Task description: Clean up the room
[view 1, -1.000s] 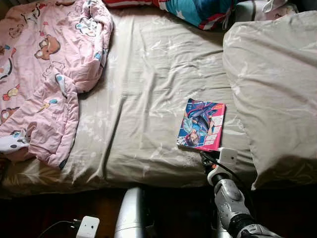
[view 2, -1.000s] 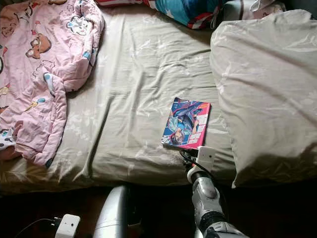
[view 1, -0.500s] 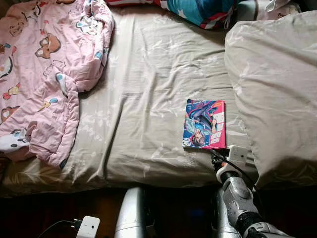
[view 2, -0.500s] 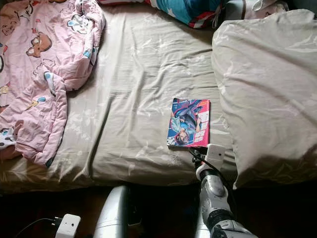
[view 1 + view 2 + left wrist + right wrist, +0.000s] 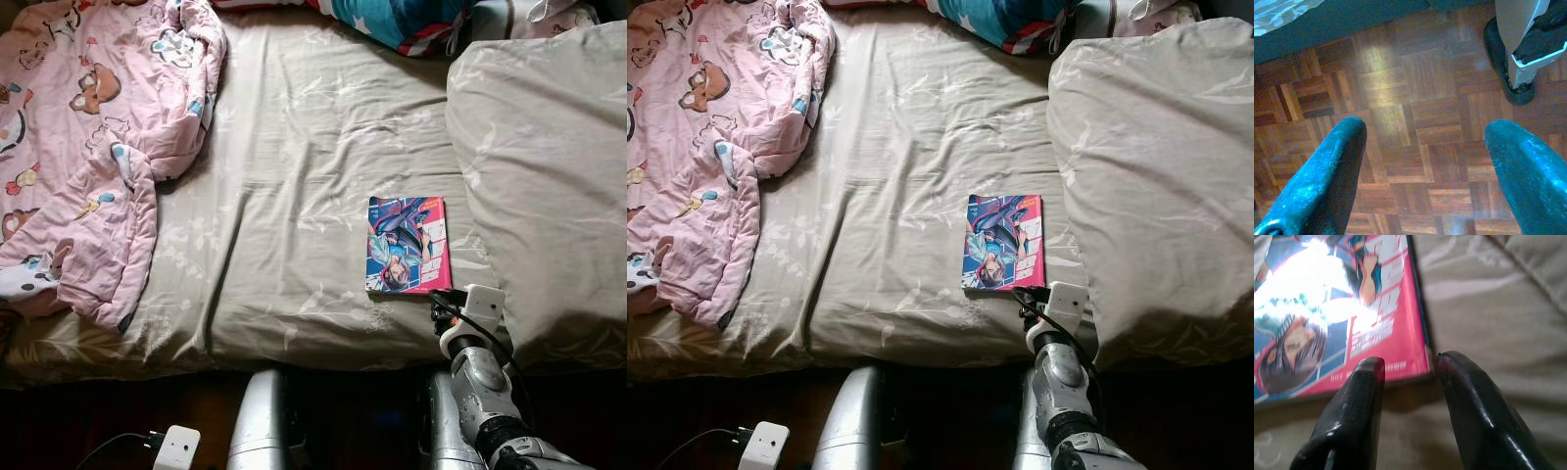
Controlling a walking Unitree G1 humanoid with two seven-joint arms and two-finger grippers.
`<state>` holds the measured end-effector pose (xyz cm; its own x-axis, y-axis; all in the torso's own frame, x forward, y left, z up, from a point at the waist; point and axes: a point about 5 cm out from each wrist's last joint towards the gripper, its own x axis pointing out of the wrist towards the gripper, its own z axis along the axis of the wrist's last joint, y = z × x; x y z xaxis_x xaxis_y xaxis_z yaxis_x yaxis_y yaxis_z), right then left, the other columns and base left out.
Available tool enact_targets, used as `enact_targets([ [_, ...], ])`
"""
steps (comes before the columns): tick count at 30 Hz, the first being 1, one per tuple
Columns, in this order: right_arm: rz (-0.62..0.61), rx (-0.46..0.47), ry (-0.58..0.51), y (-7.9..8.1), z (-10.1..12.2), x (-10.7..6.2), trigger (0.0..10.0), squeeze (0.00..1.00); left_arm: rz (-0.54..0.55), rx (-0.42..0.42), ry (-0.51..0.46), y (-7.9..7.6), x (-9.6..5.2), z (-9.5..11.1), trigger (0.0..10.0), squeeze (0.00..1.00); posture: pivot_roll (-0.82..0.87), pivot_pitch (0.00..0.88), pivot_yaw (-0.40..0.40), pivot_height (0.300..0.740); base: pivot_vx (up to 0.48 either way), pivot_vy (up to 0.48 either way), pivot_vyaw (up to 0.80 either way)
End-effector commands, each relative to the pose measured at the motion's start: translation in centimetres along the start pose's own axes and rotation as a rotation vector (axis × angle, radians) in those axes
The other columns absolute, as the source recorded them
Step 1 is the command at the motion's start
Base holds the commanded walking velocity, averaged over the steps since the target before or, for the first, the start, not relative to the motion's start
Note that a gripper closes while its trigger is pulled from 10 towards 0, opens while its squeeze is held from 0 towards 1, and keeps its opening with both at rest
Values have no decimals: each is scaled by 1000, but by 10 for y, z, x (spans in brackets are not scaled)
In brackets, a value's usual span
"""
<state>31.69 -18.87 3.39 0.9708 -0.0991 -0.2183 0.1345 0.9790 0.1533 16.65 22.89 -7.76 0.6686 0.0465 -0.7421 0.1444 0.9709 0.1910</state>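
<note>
A comic book (image 5: pixel 407 245) with a pink and blue cover lies flat on the beige bed sheet (image 5: pixel 294 196), close to the bed's front edge. My right gripper (image 5: pixel 1409 363) reaches over that edge to the book's near right corner. Its fingers (image 5: pixel 1369 377) stand open by a narrow gap, and the book (image 5: pixel 1327 308) corner lies just past the tips, between them. In the left eye view the right gripper (image 5: pixel 437 300) sits beside a large beige pillow (image 5: pixel 539 176). My left gripper (image 5: pixel 1425 129) hangs wide open over the parquet floor (image 5: pixel 1400 98), holding nothing.
A crumpled pink cartoon blanket (image 5: pixel 88 147) covers the bed's left side. A blue and red cushion (image 5: pixel 402 20) lies at the far edge. A white box with a cable (image 5: pixel 176 448) shows low down by my left arm (image 5: pixel 260 421). My foot (image 5: pixel 1513 68) stands on the floor.
My right gripper has moved to the right along the bed's front edge, to the book's near right corner. The book now lies straighter than before. The view has shifted slightly.
</note>
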Motion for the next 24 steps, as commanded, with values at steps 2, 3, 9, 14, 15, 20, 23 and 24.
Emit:
enact_targets([
  [2, 12, -2, 10, 3, -5, -2, 10000, 0, 2, 17, 55, 4, -6, -16, 10000, 0, 42, 312, 209, 599, 0, 0, 0],
  [3, 15, -8, 6, 3, -4, -2, 10000, 0, 1, 17, 55, 3, -6, -15, 10000, 0, 40, 310, 208, 599, 0, 0, 0],
  [9, 41, -36, -33, 5, -4, -5, 10000, 0, -3, 11, 50, -2, -2, -9, 10000, 0, 15, 279, 184, 599, 0, 0, 0],
  [14, 38, -34, -41, 3, -11, -12, 10000, 0, 1, -4, 43, -5, 0, -5, 10000, 0, -3, 260, 169, 599, 0, 0, 0],
  [15, 37, -34, -40, 2, -13, -13, 10000, 0, 1, -6, 42, -6, 1, -3, 10000, 0, -10, 254, 165, 599, 0, 0, 0],
  [20, 37, -31, -25, 3, -29, -26, 10000, 0, 3, -24, 30, -10, 5, 4, 10000, 0, -34, 221, 144, 599, 0, 0, 0],
  [23, 38, -31, -40, 4, -30, -29, 10000, 0, 9, -37, 27, -12, 6, 7, 10000, 0, -43, 205, 136, 599, 0, 0, 0],
  [24, 43, -34, -56, 6, -29, -29, 10000, 0, 11, -40, 26, -12, 6, 8, 10000, 0, -51, 195, 133, 599, 0, 0, 0],
])
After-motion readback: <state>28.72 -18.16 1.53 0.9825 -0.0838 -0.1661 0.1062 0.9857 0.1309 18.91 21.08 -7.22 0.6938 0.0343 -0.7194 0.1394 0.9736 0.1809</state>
